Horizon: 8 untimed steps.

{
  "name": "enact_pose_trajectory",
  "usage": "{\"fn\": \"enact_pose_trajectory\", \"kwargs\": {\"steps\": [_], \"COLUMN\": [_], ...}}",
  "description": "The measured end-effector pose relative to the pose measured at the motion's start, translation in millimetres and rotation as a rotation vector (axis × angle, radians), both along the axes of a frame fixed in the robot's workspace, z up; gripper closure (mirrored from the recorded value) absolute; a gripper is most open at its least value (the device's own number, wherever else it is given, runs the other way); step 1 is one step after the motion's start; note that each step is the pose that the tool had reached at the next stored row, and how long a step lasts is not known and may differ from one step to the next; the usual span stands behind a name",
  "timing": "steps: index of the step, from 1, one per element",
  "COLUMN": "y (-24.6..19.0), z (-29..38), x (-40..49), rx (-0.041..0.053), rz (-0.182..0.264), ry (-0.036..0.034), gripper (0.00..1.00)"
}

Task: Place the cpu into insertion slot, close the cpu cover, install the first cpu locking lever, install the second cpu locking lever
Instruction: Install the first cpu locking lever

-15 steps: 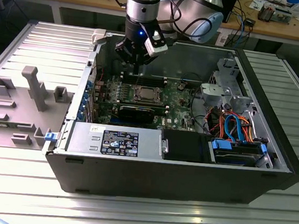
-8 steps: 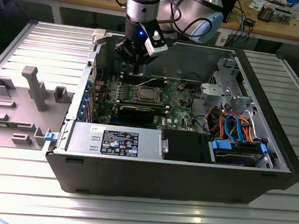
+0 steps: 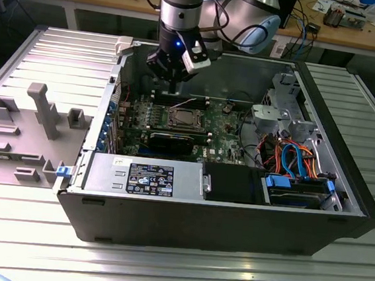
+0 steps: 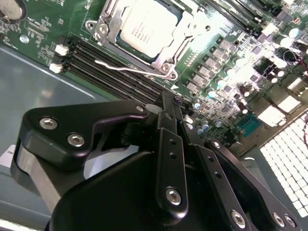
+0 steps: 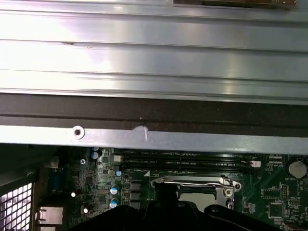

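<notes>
Cpu [image 4: 146, 28] seated flat in the insertion slot [image 3: 181, 118] on the green circuit board [image 4: 43, 29], framed by the cpu cover [image 4: 108, 26] lying down around it. One thin wire lever [image 4: 126, 69] slanting up just beside the socket edge. End effector [image 4: 174, 114] hanging above that lever, fingers pinched together, holding nothing. All inside the open computer case [image 3: 339, 225] on the ribbed counter [image 3: 175, 272].

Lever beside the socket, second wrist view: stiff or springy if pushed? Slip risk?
The lever is thin bent wire, so it is probably springy: expect some flex before it moves. Its round, shiny surface looks slippery, so a push may slide off. One end seems anchored by the cover, so it likely swings rather than slides.
</notes>
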<state>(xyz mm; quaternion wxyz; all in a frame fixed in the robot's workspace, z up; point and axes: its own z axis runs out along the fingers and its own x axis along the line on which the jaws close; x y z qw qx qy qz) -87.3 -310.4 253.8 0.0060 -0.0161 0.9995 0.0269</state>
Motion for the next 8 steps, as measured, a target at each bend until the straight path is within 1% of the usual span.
{"fn": "enact_pose_trajectory", "kwargs": {"steps": [1, 2, 6, 8], "y": [0.0, 0.0, 0.0, 0.0], "z": [-0.2, -0.4, -2.4, -4.8], "x": [0.3, 0.5, 2.4, 5.6], "rx": [0.0001, 0.0, 0.0002, 0.0001], "rz": [-0.006, -0.012, -0.041, -0.044], "ry": [-0.0033, -0.0041, -0.0043, -0.0043], "gripper": [0.89, 0.89, 0.89, 0.89]}}
